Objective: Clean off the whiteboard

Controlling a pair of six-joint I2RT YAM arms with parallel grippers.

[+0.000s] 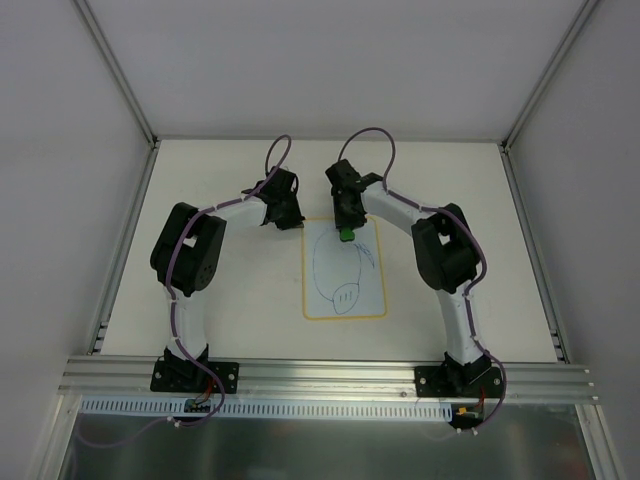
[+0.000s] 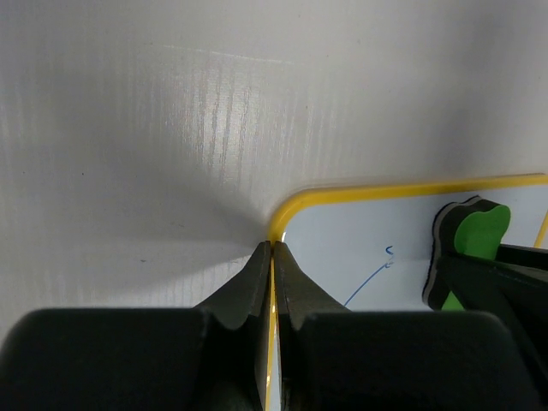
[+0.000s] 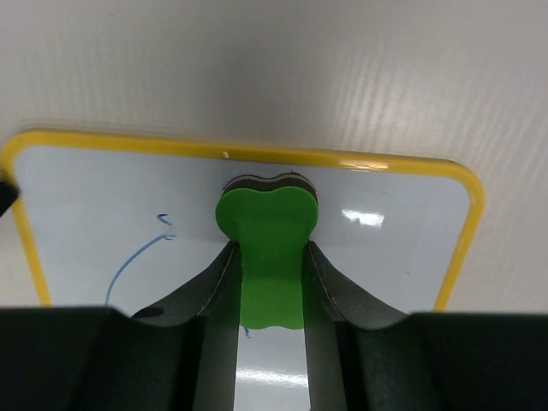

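The whiteboard (image 1: 344,290), white with a yellow border and blue pen scribbles, lies flat at the table's middle. My right gripper (image 1: 346,226) is shut on a green eraser (image 3: 267,248) and holds it on the board's far part, near the top edge. My left gripper (image 2: 272,248) is shut at the board's far left corner, its tips pressed on the yellow border (image 2: 342,192). The eraser also shows in the left wrist view (image 2: 471,248). Blue lines show in the right wrist view (image 3: 137,257) left of the eraser.
The white table (image 1: 230,290) is walled by white panels left, right and behind. An aluminium rail (image 1: 320,378) with both arm bases runs along the near edge.
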